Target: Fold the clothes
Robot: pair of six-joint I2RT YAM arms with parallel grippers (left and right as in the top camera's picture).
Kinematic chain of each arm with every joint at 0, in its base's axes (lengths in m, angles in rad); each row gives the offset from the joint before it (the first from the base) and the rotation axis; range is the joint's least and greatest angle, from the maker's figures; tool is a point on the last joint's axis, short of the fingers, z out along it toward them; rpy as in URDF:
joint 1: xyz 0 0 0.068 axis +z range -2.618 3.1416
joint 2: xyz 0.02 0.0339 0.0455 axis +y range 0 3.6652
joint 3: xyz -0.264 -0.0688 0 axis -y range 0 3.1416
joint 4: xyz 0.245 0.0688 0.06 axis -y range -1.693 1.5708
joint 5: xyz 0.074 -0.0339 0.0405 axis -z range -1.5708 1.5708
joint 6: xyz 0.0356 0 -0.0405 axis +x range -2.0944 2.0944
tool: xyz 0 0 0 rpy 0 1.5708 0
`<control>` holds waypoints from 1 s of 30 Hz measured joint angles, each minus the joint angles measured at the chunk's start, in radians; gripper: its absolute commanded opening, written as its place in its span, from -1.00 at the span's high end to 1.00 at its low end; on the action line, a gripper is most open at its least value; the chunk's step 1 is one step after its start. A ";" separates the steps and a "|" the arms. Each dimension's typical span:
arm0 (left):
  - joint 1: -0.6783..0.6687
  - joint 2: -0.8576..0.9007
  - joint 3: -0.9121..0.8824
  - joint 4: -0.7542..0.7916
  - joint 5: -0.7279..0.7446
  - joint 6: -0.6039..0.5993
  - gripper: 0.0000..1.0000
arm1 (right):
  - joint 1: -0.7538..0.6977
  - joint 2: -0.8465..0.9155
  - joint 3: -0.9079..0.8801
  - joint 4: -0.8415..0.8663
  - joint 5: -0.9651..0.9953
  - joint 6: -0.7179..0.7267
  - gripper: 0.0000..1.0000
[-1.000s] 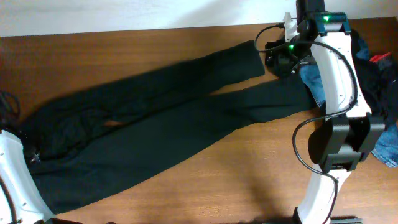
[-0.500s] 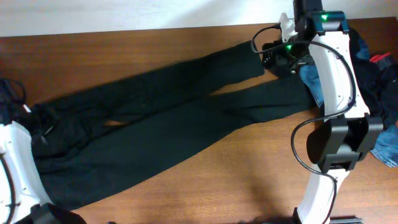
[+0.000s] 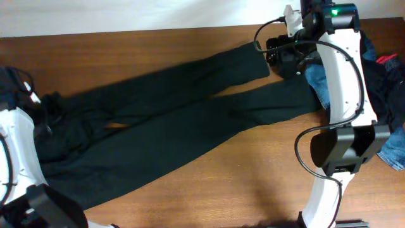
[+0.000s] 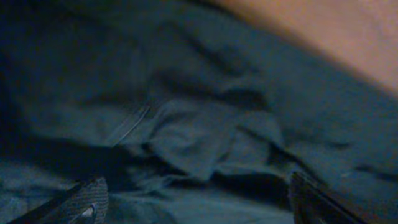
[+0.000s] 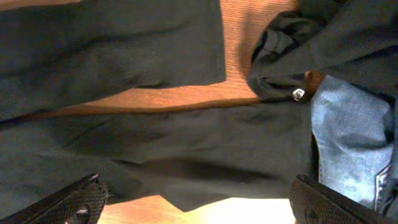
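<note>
Black trousers [image 3: 164, 120] lie spread across the worktop [image 3: 253, 183]; left hand [image 4: 196, 205] gapes wide over the waist end, right hand [image 5: 199, 202] wide above the hems, both empty

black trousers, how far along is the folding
Done: the black trousers lie spread full length on the table, no fold yet. In hand: nothing; the left gripper is open over the waist end, the right gripper open over the leg ends. Left: every fold, plus the blue jeans and red piece heaped at the right.
</note>
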 measured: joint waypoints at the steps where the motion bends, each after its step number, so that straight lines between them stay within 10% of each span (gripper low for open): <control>1: 0.000 0.006 0.023 0.002 0.013 0.002 -0.84 | 0.003 0.000 0.001 0.001 0.000 -0.001 -0.98; 30: -0.295 0.091 0.076 0.103 -0.007 0.010 -0.96 | 0.008 0.295 0.005 0.542 -0.067 -0.008 -0.99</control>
